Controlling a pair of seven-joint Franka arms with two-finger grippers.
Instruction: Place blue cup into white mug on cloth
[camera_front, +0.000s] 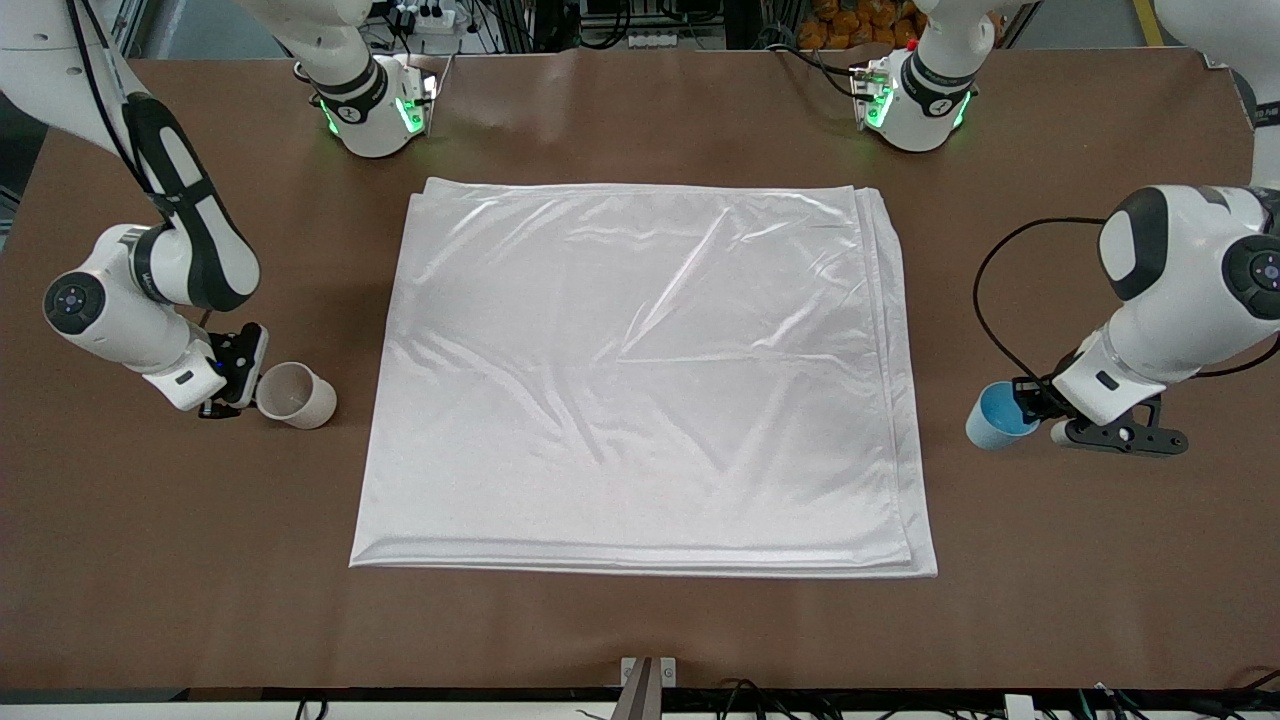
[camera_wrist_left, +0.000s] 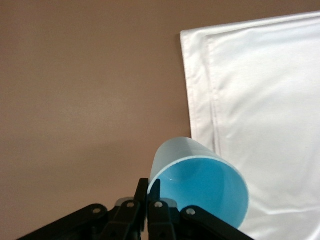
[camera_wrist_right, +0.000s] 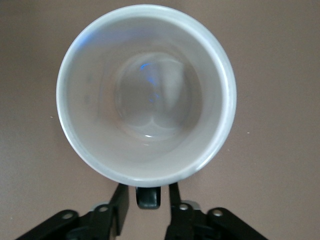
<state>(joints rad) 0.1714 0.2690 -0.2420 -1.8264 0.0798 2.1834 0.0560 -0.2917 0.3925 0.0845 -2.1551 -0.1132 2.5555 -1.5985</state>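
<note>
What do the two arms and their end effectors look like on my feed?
Both arms are glossy white with black joint sections; round bases glow green. The right end effector and left end effector are black, with screw-studded fingers. A black cable loops beside the left arm.

Evenly and brightly lit from overhead, with only short, soft shadows under the arms on the brown matte table (camera_front: 640, 620). Strong sheen and streaky glare across the wrinkled shiny white folded cloth (camera_front: 640, 370). Bluish reflections inside the pale glossy interior of the cream-white round mug (camera_wrist_right: 146, 95). Blurred at the close black gripper linkages in both wrist views
</note>
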